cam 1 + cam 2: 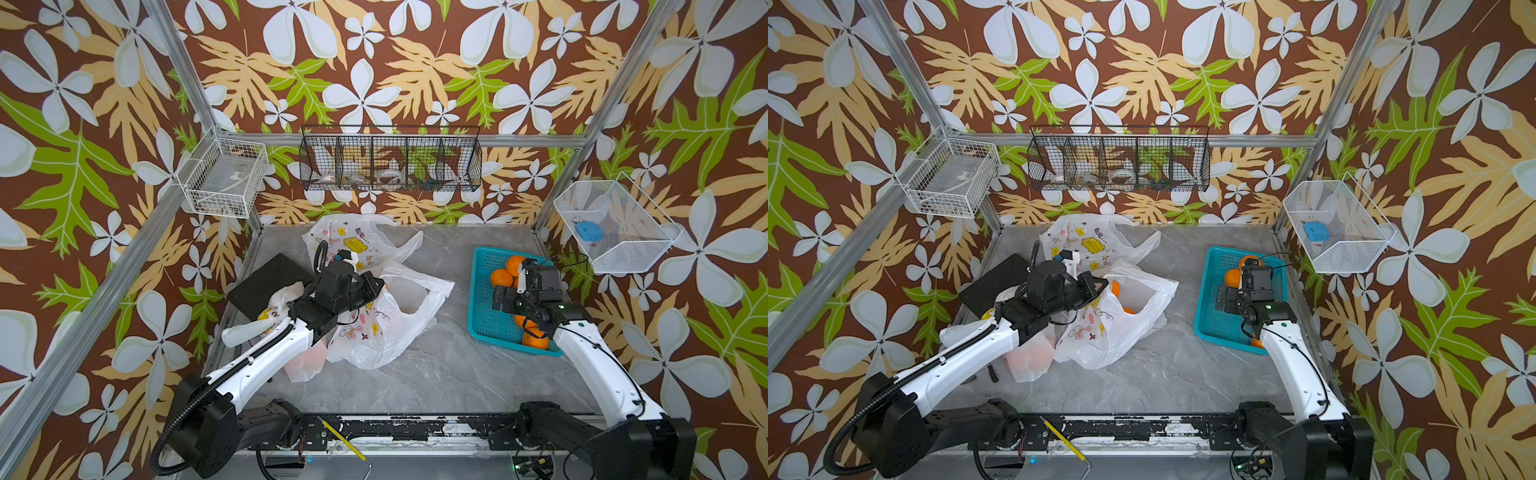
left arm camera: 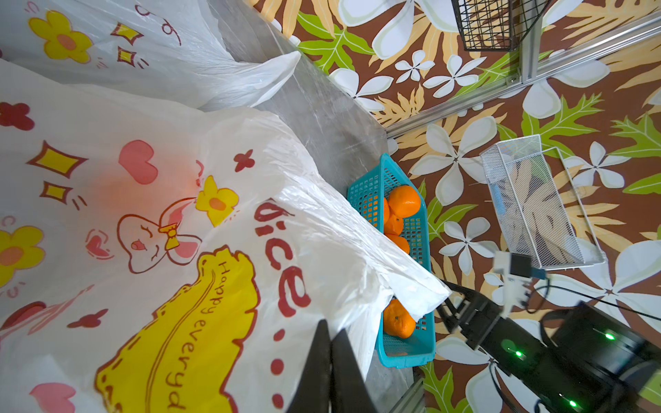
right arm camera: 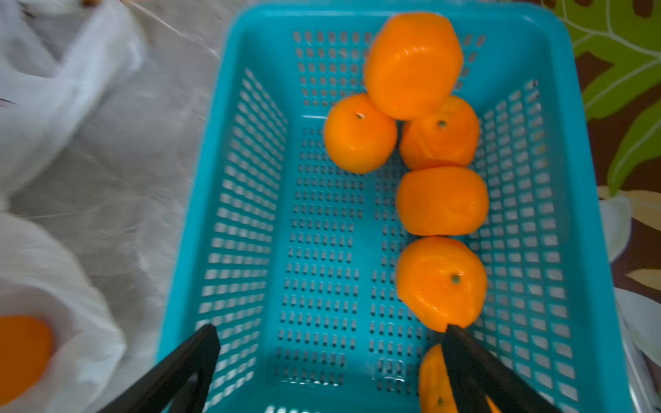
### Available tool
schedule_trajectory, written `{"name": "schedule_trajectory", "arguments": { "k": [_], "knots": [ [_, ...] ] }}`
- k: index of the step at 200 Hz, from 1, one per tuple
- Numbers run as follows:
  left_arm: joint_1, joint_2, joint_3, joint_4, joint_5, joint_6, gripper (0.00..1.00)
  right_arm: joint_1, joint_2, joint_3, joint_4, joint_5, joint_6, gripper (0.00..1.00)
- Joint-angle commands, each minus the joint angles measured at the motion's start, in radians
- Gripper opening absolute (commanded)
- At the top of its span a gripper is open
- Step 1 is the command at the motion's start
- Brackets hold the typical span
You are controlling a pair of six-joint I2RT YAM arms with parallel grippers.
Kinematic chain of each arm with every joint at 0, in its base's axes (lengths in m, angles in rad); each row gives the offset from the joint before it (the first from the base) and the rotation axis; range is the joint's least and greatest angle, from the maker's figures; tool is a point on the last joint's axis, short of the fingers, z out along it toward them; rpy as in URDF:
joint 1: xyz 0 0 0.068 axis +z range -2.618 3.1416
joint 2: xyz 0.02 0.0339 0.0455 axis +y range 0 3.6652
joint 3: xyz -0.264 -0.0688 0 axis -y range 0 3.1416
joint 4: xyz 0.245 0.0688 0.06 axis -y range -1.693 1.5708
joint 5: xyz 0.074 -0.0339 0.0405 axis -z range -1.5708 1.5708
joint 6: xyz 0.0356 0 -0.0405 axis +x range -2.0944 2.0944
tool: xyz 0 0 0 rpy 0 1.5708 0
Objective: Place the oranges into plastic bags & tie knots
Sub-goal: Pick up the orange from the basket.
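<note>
In both top views the left claw [image 1: 377, 286] [image 1: 1104, 285] sits at the rim of an open bag [image 1: 386, 332] lying mid-surface [image 1: 436, 374], its fingers together. 2 oranges [image 1: 1115, 287] show inside the bag's mouth in a top view. A flat bag [image 1: 357, 241] lies behind it, and a third bag [image 1: 301, 361] lies under the left arm. The right claw [image 1: 510, 286] [image 1: 1234, 286] hangs over the teal basket [image 1: 488, 328] at the right side of the surface, with oranges showing beyond and before it. Left wrist view — the fingers [image 2: 320, 357] are pressed together against the open bag [image 2: 179, 214]; whether plastic is pinched between them I cannot tell. The basket [image 2: 368, 186] with its oranges [image 2: 404, 200] stands beyond. Right wrist view — the right claw [image 3: 332, 339] is spread wide and grips nothing above the basket [image 3: 250, 214]. 6 oranges [image 3: 441, 200] lie along 1 side of it, the nearest partly behind a finger [image 3: 465, 357]. Another orange [image 3: 21, 354] sits in white plastic beside the basket.
</note>
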Motion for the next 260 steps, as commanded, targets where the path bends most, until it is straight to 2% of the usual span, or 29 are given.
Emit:
{"name": "schedule_trajectory", "arguments": {
  "k": [1, 20, 55, 98, 138, 150, 189, 220, 246, 260],
  "knots": [
    [0.001, -0.008, -0.003, 0.019, -0.001, 0.001, 0.00, -0.024, 0.081, -0.014, 0.022, 0.162, -0.041, 0.99],
    [0.001, -0.005, -0.009, 0.031, 0.006, -0.003, 0.00, -0.068, 0.159, -0.032, 0.054, 0.146, -0.028, 0.99],
    [0.001, 0.014, -0.014, 0.047, 0.024, -0.008, 0.00, -0.073, 0.268, -0.029, 0.087, 0.231, -0.022, 0.99],
    [0.001, 0.027, -0.013, 0.059, 0.030, -0.011, 0.00, -0.110, 0.355, -0.054, 0.153, 0.146, -0.019, 1.00],
    [0.001, 0.031, -0.004, 0.050, 0.033, -0.002, 0.00, -0.111, 0.398, -0.059, 0.215, 0.132, -0.031, 0.92],
    [0.001, 0.031, -0.004, 0.050, 0.034, -0.002, 0.00, -0.111, 0.397, -0.061, 0.229, 0.128, -0.032, 0.86],
    [0.001, 0.027, -0.005, 0.049, 0.033, 0.000, 0.00, -0.112, 0.348, -0.066, 0.223, 0.118, -0.036, 0.61],
    [0.001, 0.017, -0.006, 0.041, 0.028, 0.007, 0.00, -0.111, 0.241, -0.064, 0.161, 0.043, -0.032, 0.57],
    [0.001, 0.008, -0.008, 0.037, 0.024, 0.012, 0.00, -0.107, 0.094, -0.054, 0.080, -0.175, -0.013, 0.54],
    [0.001, 0.004, -0.008, 0.039, 0.029, 0.019, 0.00, -0.071, -0.003, -0.040, 0.050, -0.284, 0.023, 0.52]
  ]
}}
